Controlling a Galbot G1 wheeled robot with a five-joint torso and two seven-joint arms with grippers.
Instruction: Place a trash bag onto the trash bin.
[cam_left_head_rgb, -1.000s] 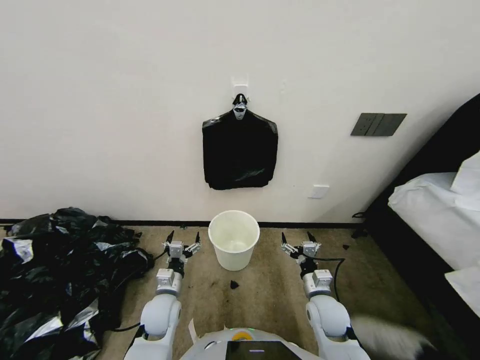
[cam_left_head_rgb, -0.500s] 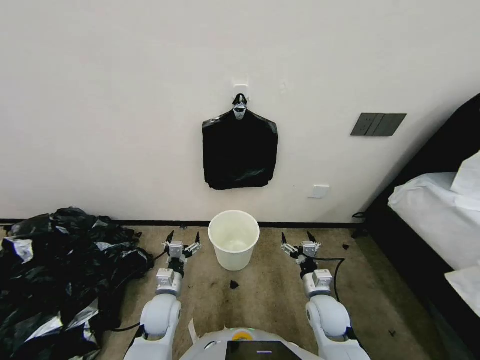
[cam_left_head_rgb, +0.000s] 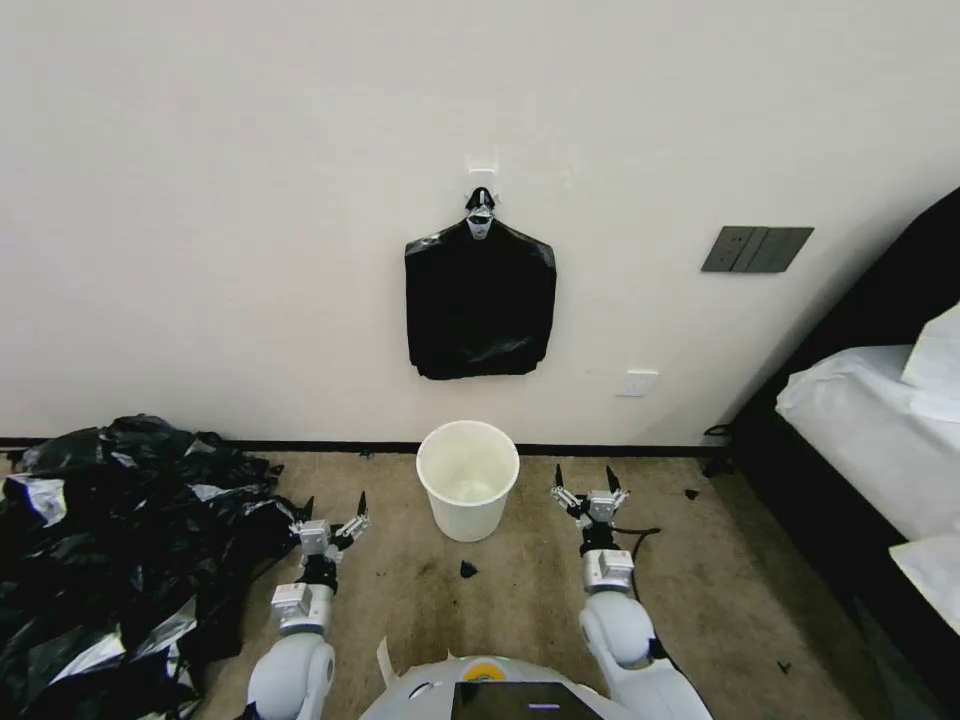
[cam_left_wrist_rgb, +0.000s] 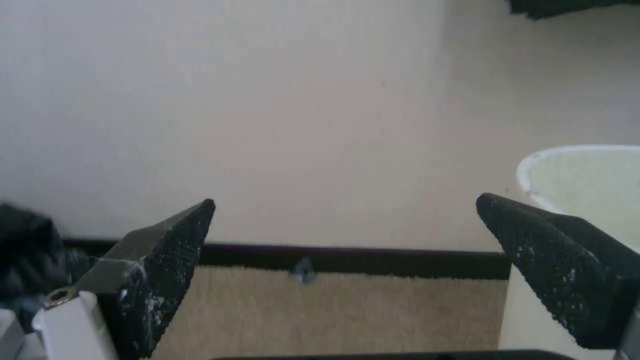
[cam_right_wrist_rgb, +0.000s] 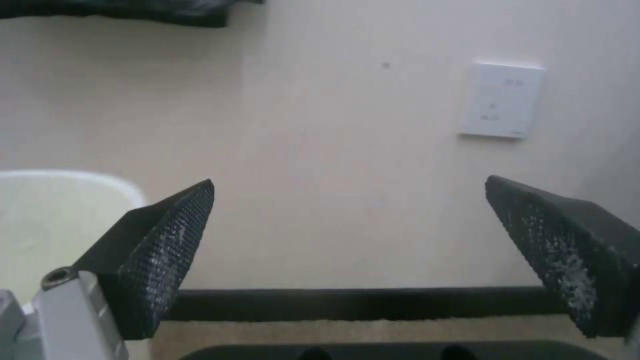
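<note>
Cream-white, the trash bin (cam_left_head_rgb: 468, 478) is set on the carpet by the far wall, flanked by the left pincer (cam_left_head_rgb: 335, 503) and right pincer (cam_left_head_rgb: 585, 478), both spread wide and empty.

Our head camera looks down at the wall (cam_left_head_rgb: 250, 200) and floor. Both wrist cameras, held low, share the trash bin (cam_left_wrist_rgb: 587, 175).

We drew our left gripper (cam_left_head_rgb: 334, 504) back and outward from the trash bin (cam_left_head_rgb: 467, 480); our right gripper (cam_left_head_rgb: 586, 478) edged slightly closer to it.
</note>
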